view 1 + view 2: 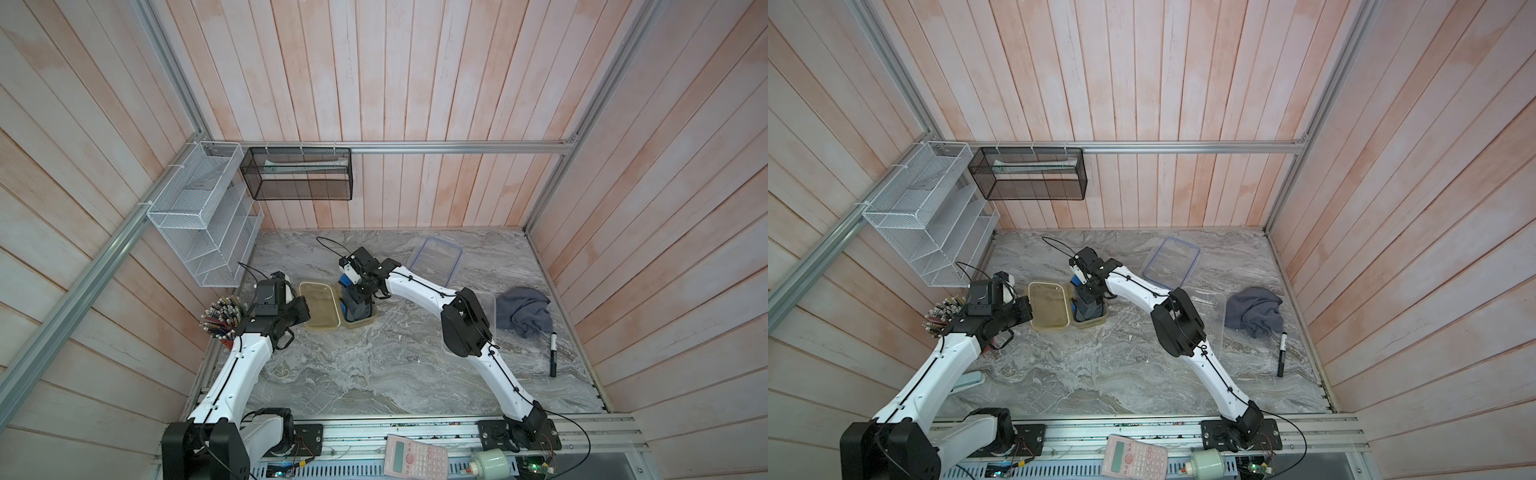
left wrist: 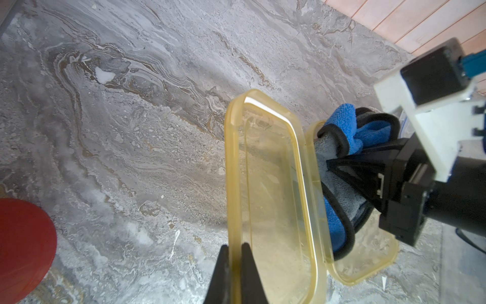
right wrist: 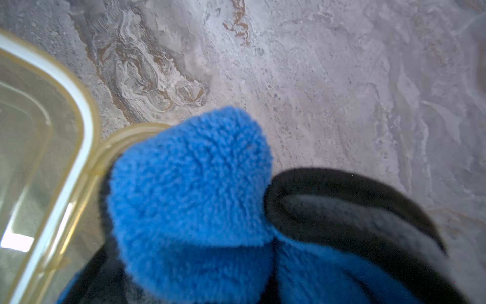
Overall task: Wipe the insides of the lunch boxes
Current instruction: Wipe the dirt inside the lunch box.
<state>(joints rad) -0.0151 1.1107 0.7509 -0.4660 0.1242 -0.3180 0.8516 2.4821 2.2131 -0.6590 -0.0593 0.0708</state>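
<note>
The small yellow lunch box (image 1: 365, 322) (image 2: 368, 260) stands mid-table with its yellowish lid (image 1: 319, 305) (image 2: 276, 200) open beside it. My left gripper (image 2: 235, 247) (image 1: 302, 311) is shut on the lid's rim. My right gripper (image 2: 339, 168) (image 1: 356, 307) reaches down into the box, shut on a blue and grey cloth (image 3: 189, 184) (image 2: 339, 118) that fills most of the box; in the right wrist view the cloth hides the fingers. The larger clear lunch box (image 1: 492, 316) (image 1: 1220, 316) lies partly under my right arm. Its blue-rimmed lid (image 1: 436, 262) (image 1: 1170, 264) lies behind.
A crumpled grey cloth (image 1: 525, 311) and a black marker (image 1: 553, 353) lie at the right. A cup of pencils (image 1: 222, 320) stands by my left arm. A white mesh rack (image 1: 203, 216) and a black mesh basket (image 1: 297, 174) hang on the walls. A pink calculator (image 1: 415, 455) sits at the front rail.
</note>
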